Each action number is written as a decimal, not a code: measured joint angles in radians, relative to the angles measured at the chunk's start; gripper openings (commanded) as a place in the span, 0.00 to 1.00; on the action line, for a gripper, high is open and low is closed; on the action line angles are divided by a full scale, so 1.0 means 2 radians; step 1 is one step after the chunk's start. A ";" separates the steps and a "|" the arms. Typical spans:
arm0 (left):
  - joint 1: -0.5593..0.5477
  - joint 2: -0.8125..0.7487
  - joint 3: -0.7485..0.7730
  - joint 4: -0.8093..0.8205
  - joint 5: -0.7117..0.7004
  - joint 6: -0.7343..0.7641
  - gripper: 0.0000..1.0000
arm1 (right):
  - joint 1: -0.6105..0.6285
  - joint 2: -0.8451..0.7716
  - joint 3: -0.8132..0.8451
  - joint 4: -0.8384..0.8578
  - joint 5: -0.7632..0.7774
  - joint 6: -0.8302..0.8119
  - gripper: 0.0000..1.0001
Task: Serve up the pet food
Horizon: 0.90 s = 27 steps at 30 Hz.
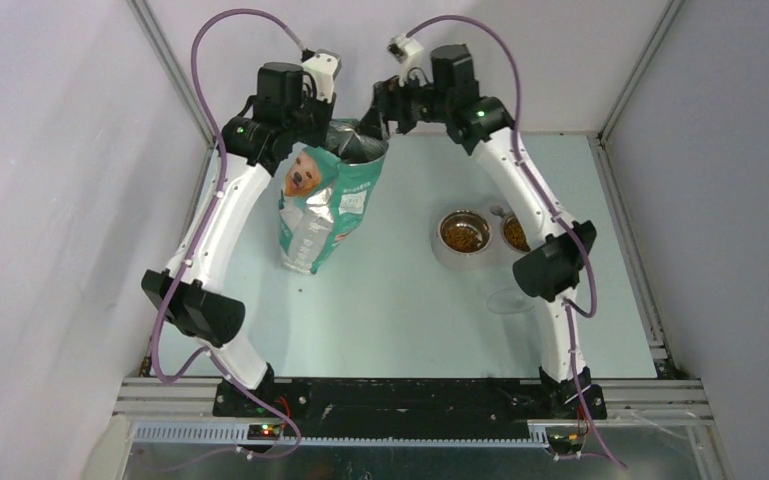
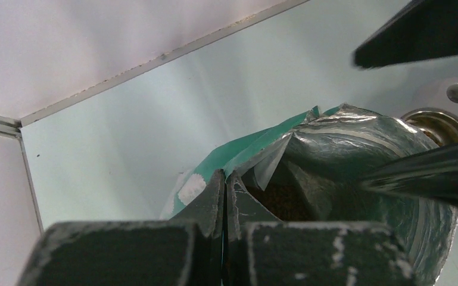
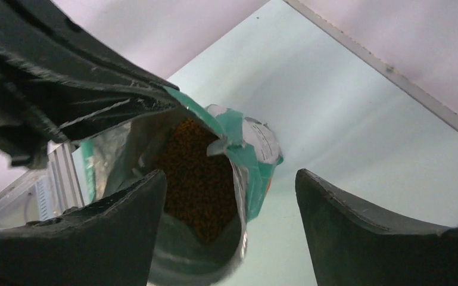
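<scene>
The pet food, brown kibble, shows inside the open teal bag (image 1: 325,205) in the left wrist view (image 2: 283,202) and the right wrist view (image 3: 199,173). More of it fills two steel bowls (image 1: 463,233) (image 1: 516,233). The bag stands upright at the back of the table. My left gripper (image 1: 332,125) (image 2: 224,185) is shut on the bag's top rim and holds the mouth open. My right gripper (image 1: 378,122) (image 3: 231,174) is open and empty just above the mouth. One of its fingers (image 3: 113,226) is over the opening and the other is outside the rim.
The two bowls sit side by side right of the bag, one partly behind my right forearm (image 1: 550,265). A faint clear shape (image 1: 510,298) lies on the table in front of them. Walls and frame rails close in the back and sides.
</scene>
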 measured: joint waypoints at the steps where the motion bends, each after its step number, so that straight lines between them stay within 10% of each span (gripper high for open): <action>1: 0.000 0.001 0.002 -0.002 0.001 -0.002 0.00 | 0.009 0.012 0.009 0.000 0.010 0.002 0.78; 5: 0.001 0.003 0.007 -0.008 0.014 -0.007 0.00 | 0.029 0.045 0.027 0.002 0.034 0.007 0.58; 11: 0.002 0.006 0.013 -0.021 0.050 -0.007 0.00 | 0.041 0.059 0.027 -0.005 0.082 0.020 0.00; 27: 0.000 -0.004 0.005 -0.024 0.158 0.039 0.00 | 0.058 -0.053 -0.077 -0.063 0.189 0.056 0.00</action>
